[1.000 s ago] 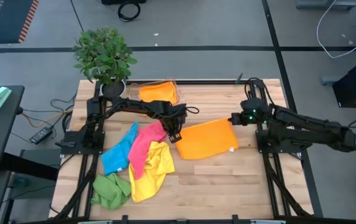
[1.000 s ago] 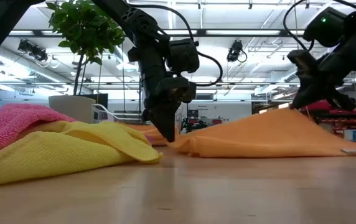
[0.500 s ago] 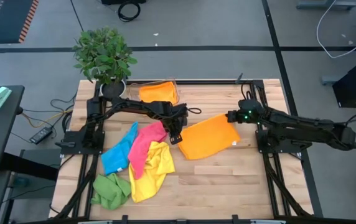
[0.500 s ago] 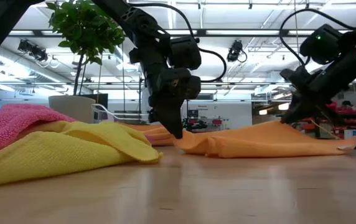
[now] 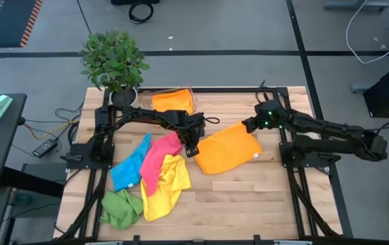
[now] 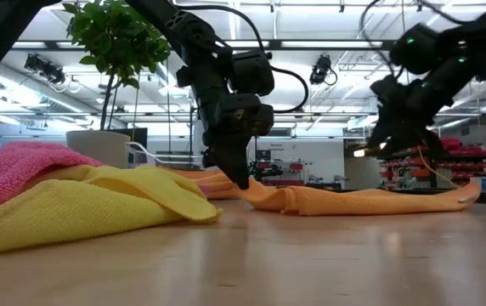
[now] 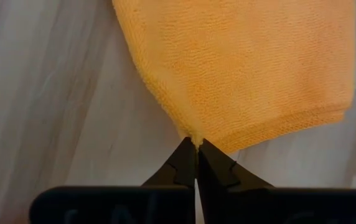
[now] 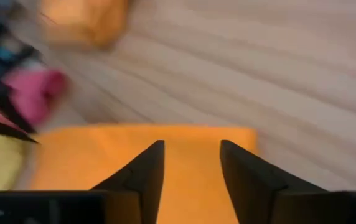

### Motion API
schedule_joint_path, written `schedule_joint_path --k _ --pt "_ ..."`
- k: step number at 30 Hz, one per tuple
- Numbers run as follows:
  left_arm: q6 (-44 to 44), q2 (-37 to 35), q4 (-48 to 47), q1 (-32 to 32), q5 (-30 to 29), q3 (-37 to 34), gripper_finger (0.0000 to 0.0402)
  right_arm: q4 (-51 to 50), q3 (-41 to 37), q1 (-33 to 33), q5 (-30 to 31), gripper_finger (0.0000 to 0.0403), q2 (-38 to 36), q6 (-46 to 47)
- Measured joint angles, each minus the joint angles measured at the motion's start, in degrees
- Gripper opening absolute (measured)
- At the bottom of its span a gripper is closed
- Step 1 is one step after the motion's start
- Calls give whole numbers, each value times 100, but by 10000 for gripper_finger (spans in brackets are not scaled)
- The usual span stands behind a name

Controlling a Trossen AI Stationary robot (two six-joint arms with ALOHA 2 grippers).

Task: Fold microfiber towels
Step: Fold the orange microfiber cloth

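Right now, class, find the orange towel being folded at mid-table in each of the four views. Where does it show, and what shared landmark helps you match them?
High view: the orange towel lies at the table's middle.
Low view: flat across centre-right.
Left wrist view: fills the upper picture.
Right wrist view: spreads behind the open jaws.
Shared landmark: the left gripper, shut on the towel's corner; in the right wrist view it shows at the left edge.

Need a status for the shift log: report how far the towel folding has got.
Done: one orange towel lies in the tray. In hand: a second orange towel is folded over; the left claw is shut on its corner, and the right claw is open above it. Left: the pink, yellow, blue and green towels lie crumpled.
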Motion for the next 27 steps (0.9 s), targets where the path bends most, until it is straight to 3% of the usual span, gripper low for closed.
schedule_joint_path --k 3,9,17,20,25,27 --pt "-1 0 0 -2 0 0 11 -555 431 -157 -41 179 884 -221" --pt "-52 -2 -35 -7 0 0 10 -759 1087 -557 -206 185 2665 -362" --pt "-52 -2 -50 -20 2 0 7 -167 1280 -631 -685 179 3333 -463" --pt "-48 -2 -49 -22 2 0 13 -196 1269 -629 -740 141 3496 -448" --pt "-46 -3 -50 -20 2 0 7 -197 1242 -629 -825 20 3459 -628" --pt "-41 -9 -48 -20 3 0 7 -171 1256 -627 -716 12 3193 -641"
